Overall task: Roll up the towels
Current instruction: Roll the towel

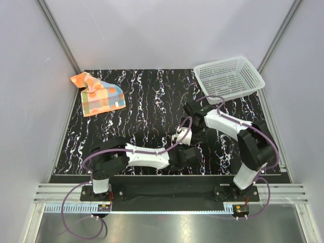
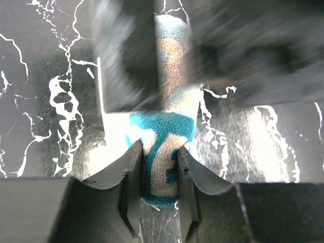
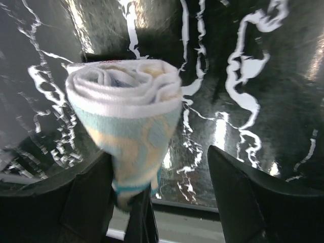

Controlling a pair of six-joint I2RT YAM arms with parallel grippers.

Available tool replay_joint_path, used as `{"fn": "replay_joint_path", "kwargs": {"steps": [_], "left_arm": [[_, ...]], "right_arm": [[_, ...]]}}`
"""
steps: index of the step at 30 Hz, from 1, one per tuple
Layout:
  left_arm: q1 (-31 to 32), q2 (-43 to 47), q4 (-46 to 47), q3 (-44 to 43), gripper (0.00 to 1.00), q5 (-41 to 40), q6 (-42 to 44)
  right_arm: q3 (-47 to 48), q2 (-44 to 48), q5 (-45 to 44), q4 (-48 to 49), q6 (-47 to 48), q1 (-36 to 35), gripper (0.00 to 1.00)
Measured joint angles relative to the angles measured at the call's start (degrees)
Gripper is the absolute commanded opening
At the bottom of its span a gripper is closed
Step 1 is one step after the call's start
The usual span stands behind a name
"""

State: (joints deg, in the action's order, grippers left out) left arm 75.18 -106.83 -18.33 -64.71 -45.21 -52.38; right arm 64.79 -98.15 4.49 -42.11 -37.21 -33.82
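Cream towel (image 3: pixel 126 101), teal lettering, rolled tight, at middle of counter (image 1: pixel 147 106), clamped in left tool (image 2: pixel 159 152). Right tool (image 3: pixel 161 154) spread apart at roll end. Judgement: firm pinch needed so coil holds; lower gently. Orange patched towel (image 1: pixel 97 94) unrolled, far left.

The black marbled table (image 1: pixel 152 106) carries an orange patched towel (image 1: pixel 99 96) and a mesh basket (image 1: pixel 230 81).

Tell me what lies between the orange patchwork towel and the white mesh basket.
Only bare black marbled tabletop; nothing sits between the orange towel and the basket. The top external view shows it.
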Motion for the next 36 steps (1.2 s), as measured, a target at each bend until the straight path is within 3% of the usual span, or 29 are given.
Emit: {"fn": "replay_joint_path", "kwargs": {"steps": [7, 15, 23, 29, 36], "left_arm": [[-1.1, 3.0, 4.8, 4.5, 0.0, 2.7, -0.6], [-5.5, 14.0, 17.3, 19.5, 0.0, 12.9, -4.3], [-12.9, 18.6, 35.6, 32.1, 0.0, 26.5, -11.4], [-14.8, 17.9, 40.1, 33.6, 0.0, 30.6, -13.9], [-16.3, 17.6, 43.9, 35.8, 0.0, 33.0, -16.8]], "right_arm": [[-0.5, 7.3, 3.5, -0.3, 2.4, 6.6, 0.81], [-16.5, 20.2, 13.2, 12.4, 0.6, 7.3, 0.83], [-29.0, 19.7, 20.2, 28.3, -3.2, 7.0, 0.83], [-30.9, 18.1, 21.2, 38.5, -4.3, 3.8, 0.84], [-31.3, 14.8, 22.2, 46.8, -5.7, 2.1, 0.75]]}}
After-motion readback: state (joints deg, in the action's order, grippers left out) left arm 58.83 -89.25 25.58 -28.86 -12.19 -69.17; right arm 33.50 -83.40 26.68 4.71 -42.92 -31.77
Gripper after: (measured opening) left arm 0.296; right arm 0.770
